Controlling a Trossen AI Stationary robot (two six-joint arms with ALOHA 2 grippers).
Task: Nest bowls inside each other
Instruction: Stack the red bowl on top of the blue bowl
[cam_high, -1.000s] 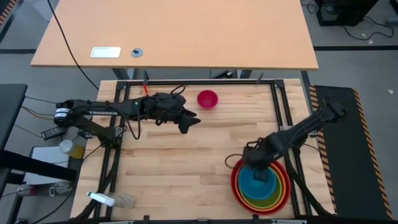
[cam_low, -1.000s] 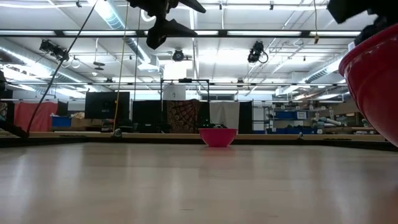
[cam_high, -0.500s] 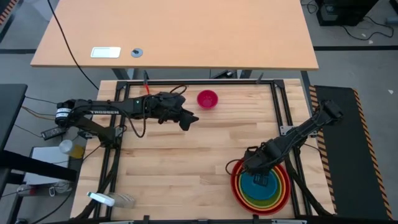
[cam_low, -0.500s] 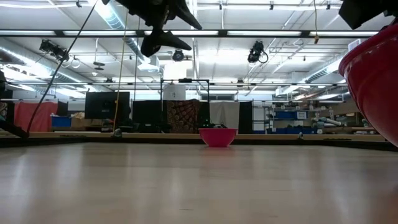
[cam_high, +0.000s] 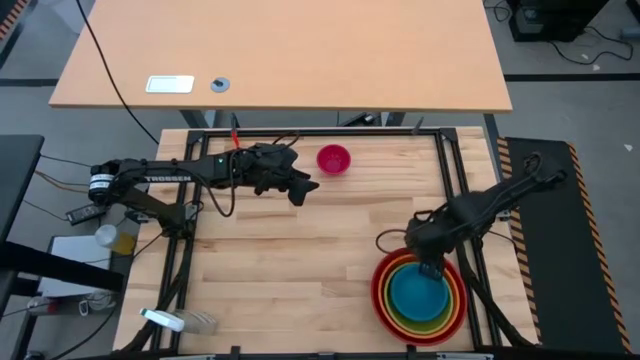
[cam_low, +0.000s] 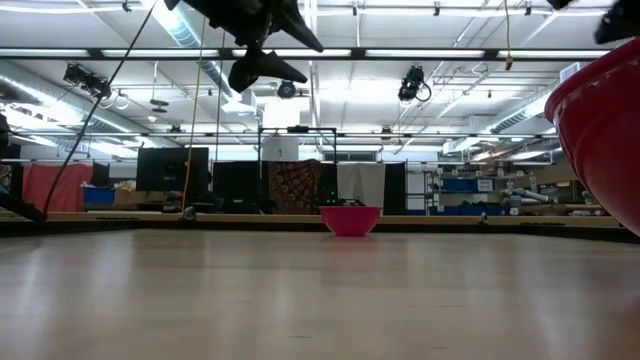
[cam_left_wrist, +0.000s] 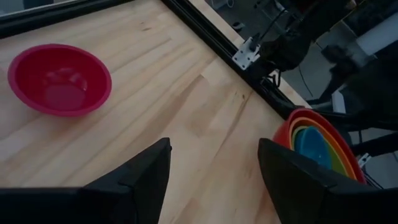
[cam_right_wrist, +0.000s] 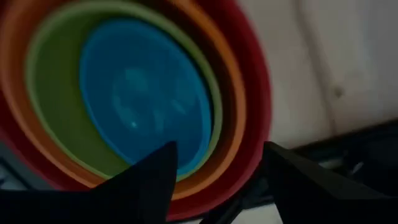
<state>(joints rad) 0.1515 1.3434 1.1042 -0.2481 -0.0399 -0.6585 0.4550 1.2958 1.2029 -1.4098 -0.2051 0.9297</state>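
**Blue bowl released into the stack; pink bowl outstanding**

Wooden table (cam_high: 300, 250), framed in black rail, with a plain desk beyond its far edge and an open workshop behind; both arms over the surface.

Right gripper (cam_high: 432, 268): a second ago it sat low inside the stack with its fingers closed at the blue bowl (cam_high: 418, 293); it has since lifted and drawn back toward the far rim of the stack, and its fingers now stand wide apart and empty, as the right wrist view confirms; the blue bowl rests free inside the yellow-green bowl (cam_high: 394, 310), that inside the orange bowl (cam_high: 385, 313), that inside the red bowl (cam_high: 377, 310), at the near right corner; whether the blue one seats fully level cannot be confirmed from above.

Left gripper (cam_high: 300, 192): held above the far centre of the table, fingers parted and empty, shifted slightly nearer the magenta-pink bowl (cam_high: 334, 159) over the last second; that bowl stands alone at the far edge, just right of the gripper, well apart from the stack.

Assessment: four of five bowls nested; the smallest remains to be fetched and set into the blue.
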